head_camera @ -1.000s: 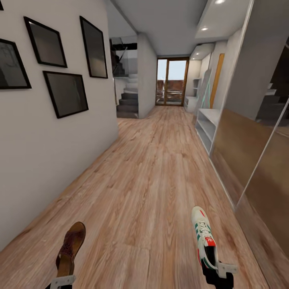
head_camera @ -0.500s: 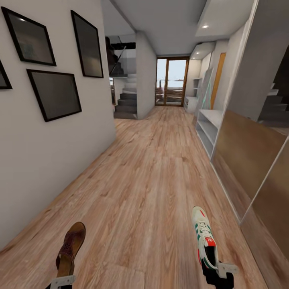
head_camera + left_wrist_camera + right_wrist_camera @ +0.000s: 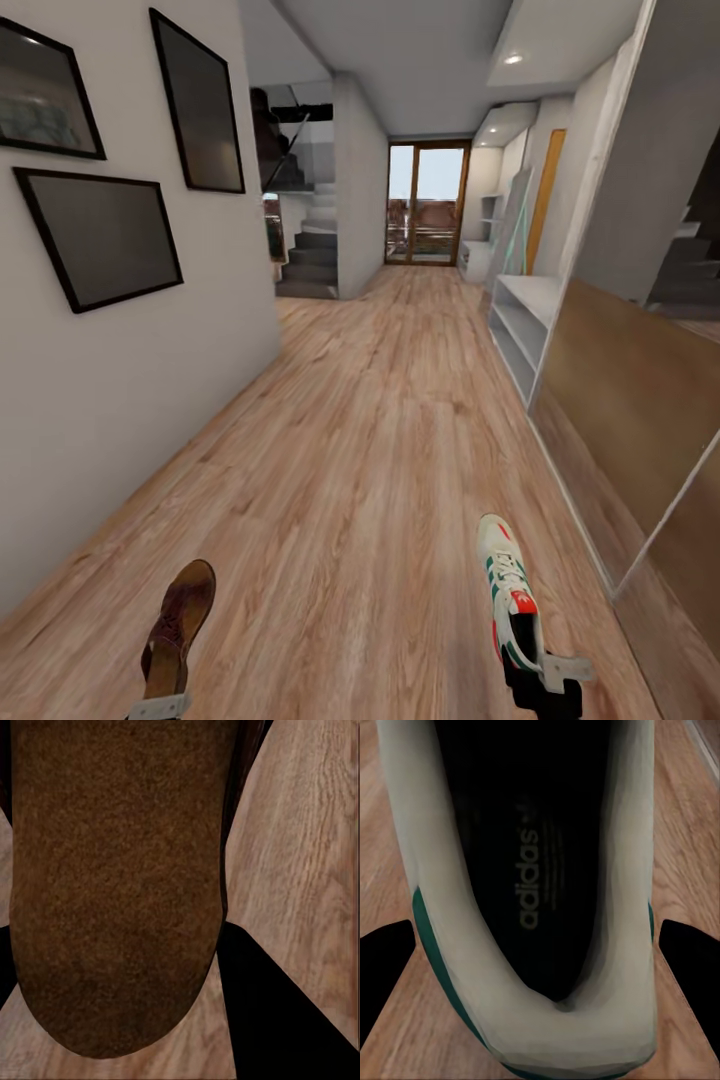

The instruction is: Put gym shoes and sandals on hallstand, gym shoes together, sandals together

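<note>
Gym shoe [image 3: 510, 590] rides in the right gripper [image 3: 545, 672], clamped at the heel, toe pointing forward above the corridor floor [image 3: 370, 450]. Right wrist view looks straight into its dark inside [image 3: 536, 862], with the dark fingers [image 3: 690, 960] either side of the heel. Sandal [image 3: 178, 625] hangs from the left gripper [image 3: 157, 706], also held at the heel end; left wrist view has its brown sole [image 3: 112, 885] up close.

Step in hand — a carry down the corridor toward a pale shelf unit [image 3: 520, 325] on the right wall. Whether that is the right rack I cannot tell; no lettering is readable from here, and another pale unit [image 3: 478, 258] sits further on near the glass door [image 3: 428, 203].

To do it well: keep both grips firm, hold the shoes level and clear of the floor, steer the base mid-corridor so the sneaker clears the mirrored panels [image 3: 620, 400] — then stop square to the rack before reaching. Heel-only grips probably let the shoes swing, so drive smoothly.
</note>
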### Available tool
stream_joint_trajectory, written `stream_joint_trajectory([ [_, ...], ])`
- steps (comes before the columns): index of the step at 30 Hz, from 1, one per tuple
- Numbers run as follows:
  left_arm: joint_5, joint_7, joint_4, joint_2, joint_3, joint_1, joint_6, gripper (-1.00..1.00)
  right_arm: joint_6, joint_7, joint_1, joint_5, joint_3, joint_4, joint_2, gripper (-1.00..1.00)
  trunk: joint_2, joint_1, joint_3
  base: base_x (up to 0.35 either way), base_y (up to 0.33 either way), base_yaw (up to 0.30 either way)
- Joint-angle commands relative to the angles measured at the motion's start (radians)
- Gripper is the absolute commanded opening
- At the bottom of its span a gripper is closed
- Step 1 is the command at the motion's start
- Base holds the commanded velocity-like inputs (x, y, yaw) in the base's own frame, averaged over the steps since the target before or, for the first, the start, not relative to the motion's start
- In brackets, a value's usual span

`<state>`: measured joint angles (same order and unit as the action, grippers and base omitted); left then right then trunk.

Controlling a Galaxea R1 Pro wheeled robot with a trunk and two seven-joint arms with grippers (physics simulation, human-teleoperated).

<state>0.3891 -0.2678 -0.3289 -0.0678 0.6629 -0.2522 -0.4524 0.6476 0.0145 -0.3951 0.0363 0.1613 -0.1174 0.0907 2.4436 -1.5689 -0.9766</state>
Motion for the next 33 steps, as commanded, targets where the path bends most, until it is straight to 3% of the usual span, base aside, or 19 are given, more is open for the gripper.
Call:
stream_joint_trajectory([
  [1,0.007,-0.007,0.000,0.000,0.009,-0.001,-0.003,-1.00,0.003,0.002,-0.001,0.004,0.006,0.001,0.000,-1.00,0.000,0.000,-0.001,0.334,-0.105,-0.053],
  [18,0.002,-0.007,0.002,0.000,0.012,-0.001,-0.003,-1.00,0.004,0.001,-0.001,0.004,0.006,0.001,0.000,-1.00,0.000,0.000,0.002,0.336,0.023,-0.195],
  [33,0.002,-0.007,0.002,0.000,0.012,-0.001,-0.003,-1.00,0.003,-0.001,-0.001,0.004,0.006,0.001,0.000,-1.00,0.000,0.000,0.002,0.311,0.172,-0.022],
])
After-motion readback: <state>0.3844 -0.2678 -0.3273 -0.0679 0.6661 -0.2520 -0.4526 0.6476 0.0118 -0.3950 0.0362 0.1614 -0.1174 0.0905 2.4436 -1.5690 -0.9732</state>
